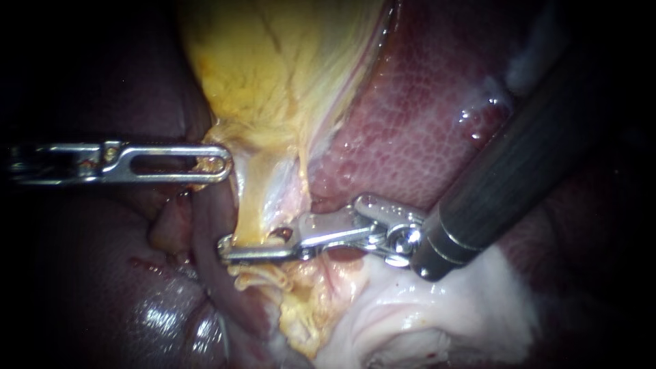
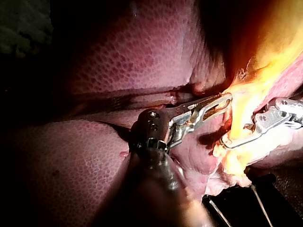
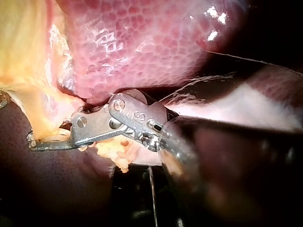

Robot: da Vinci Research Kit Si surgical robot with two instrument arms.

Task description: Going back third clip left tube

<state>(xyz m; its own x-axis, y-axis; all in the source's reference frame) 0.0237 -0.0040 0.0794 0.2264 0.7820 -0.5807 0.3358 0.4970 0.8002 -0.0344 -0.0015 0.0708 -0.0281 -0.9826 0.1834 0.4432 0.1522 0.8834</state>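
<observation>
My right instrument [image 1: 229, 249] comes in from the upper right, and its slender jaws lie across a yellowish tube [image 1: 254, 205] that hangs below the gallbladder [image 1: 273, 75]. The jaws are shut on that tube, with tissue draped over them; the right wrist view shows the same grip [image 3: 35, 141]. My left instrument [image 1: 220, 162] reaches in from the left. Its slotted jaws are shut on the gallbladder's lower edge, as the left wrist view [image 2: 225, 101] also shows. I cannot make out a clip among the jaws and tissue.
Mottled red liver [image 1: 417, 116] fills the upper right behind the right shaft. A pinkish band of tissue [image 1: 205, 239] runs down just left of the tube. Pale white tissue [image 1: 437, 307] lies below the right instrument. Glistening liver [image 1: 157, 314] sits lower left.
</observation>
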